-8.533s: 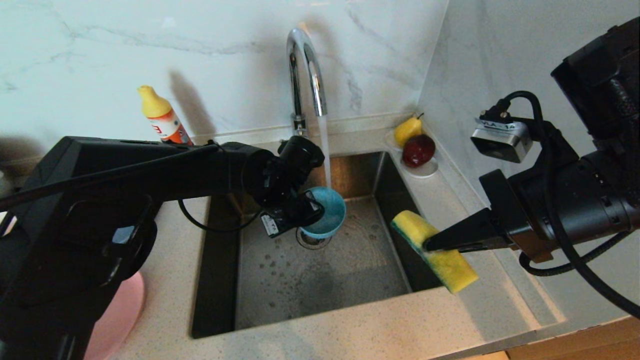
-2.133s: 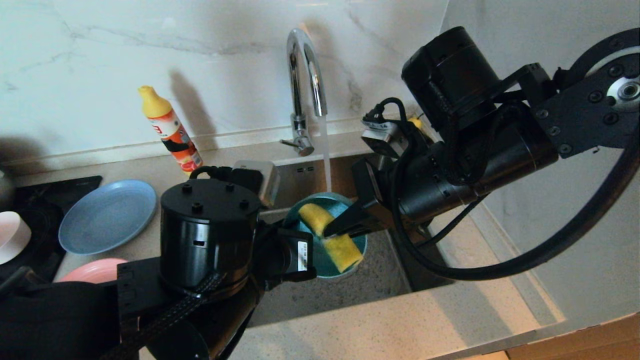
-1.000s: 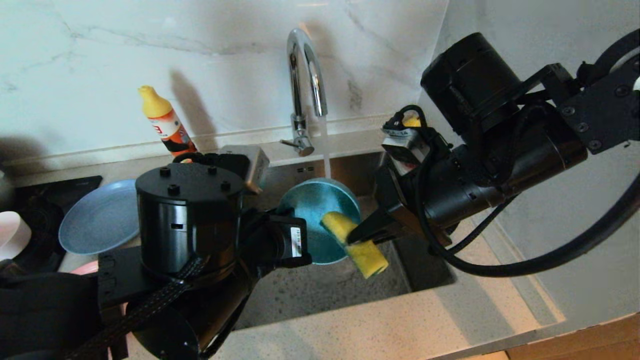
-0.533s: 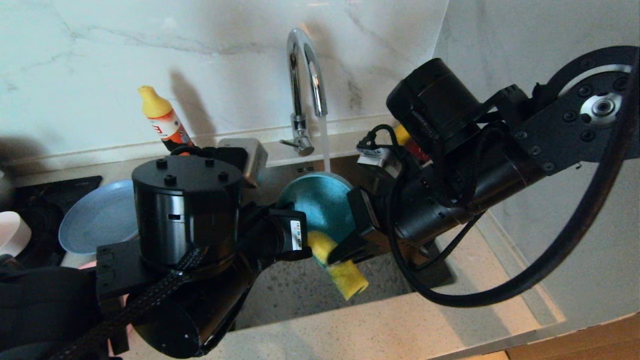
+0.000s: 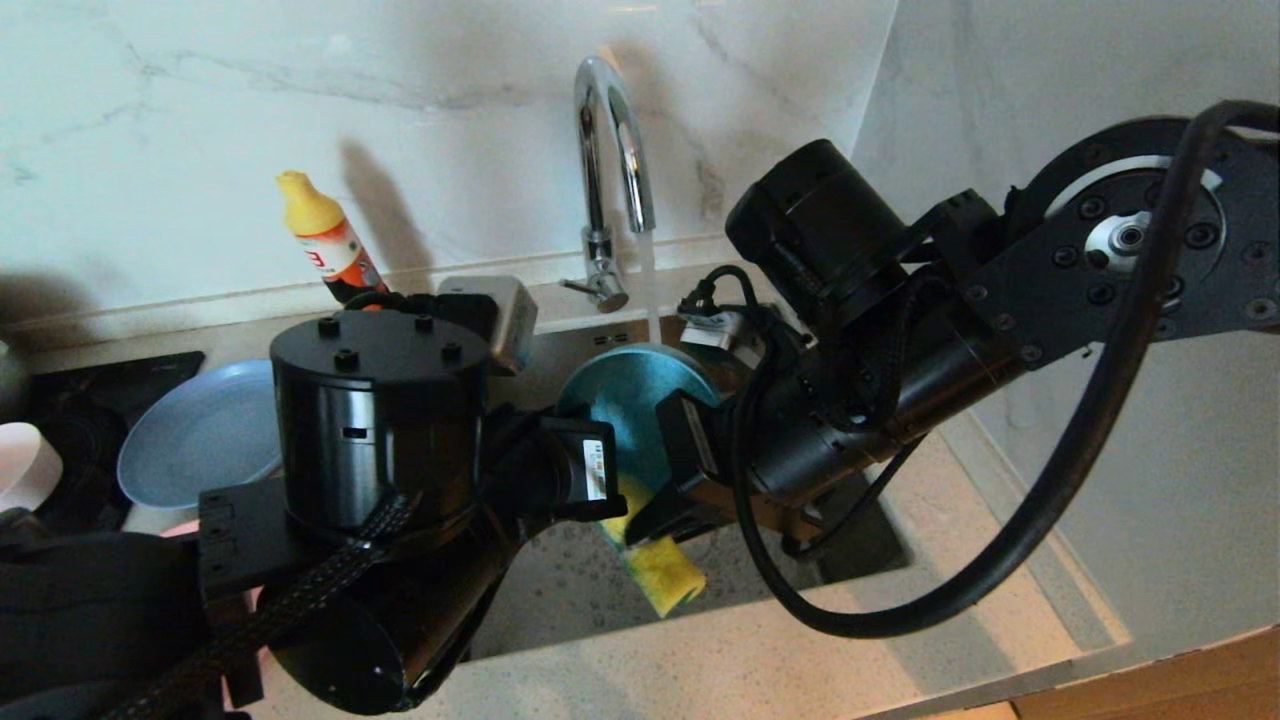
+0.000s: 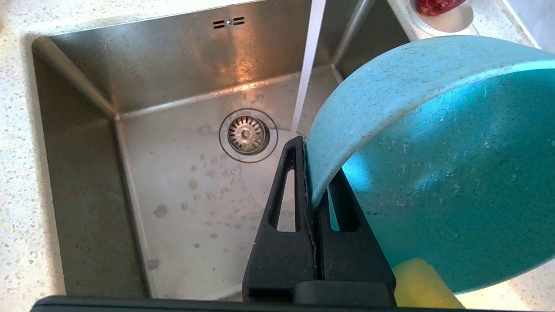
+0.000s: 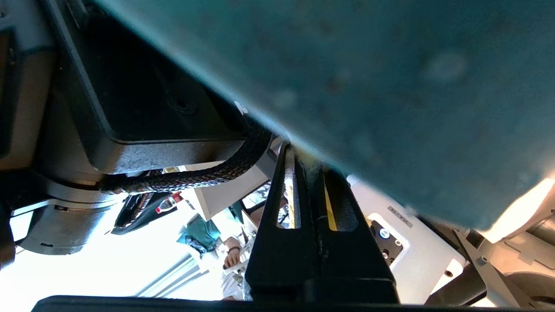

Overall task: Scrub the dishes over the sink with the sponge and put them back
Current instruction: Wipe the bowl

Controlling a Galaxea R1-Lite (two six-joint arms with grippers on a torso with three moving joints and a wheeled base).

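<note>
My left gripper (image 6: 305, 149) is shut on the rim of the teal bowl (image 5: 632, 400) and holds it tilted on edge above the sink (image 6: 173, 195). The bowl's hollow (image 6: 455, 173) faces the left wrist camera. My right gripper (image 5: 640, 520) is shut on the yellow sponge (image 5: 662, 578). It presses the sponge at the bowl's lower edge, close beside the left gripper. In the right wrist view the bowl's teal wall (image 7: 390, 86) lies right over the right gripper (image 7: 303, 160). The blue-grey plate (image 5: 200, 430) and the pale bowl (image 5: 20, 470) sit on the left counter.
The faucet (image 5: 610, 150) is running, and its stream (image 6: 308, 65) falls behind the bowl toward the drain (image 6: 247, 134). A detergent bottle (image 5: 320, 235) stands at the back wall. A white saucer with fruit (image 6: 446, 17) sits at the sink's far right corner. A black cooktop (image 5: 90, 390) is at the left.
My right gripper has swept the sponge down and to the left, from the bowl's right rim to its lower edge. The left gripper has raised and turned the bowl.
</note>
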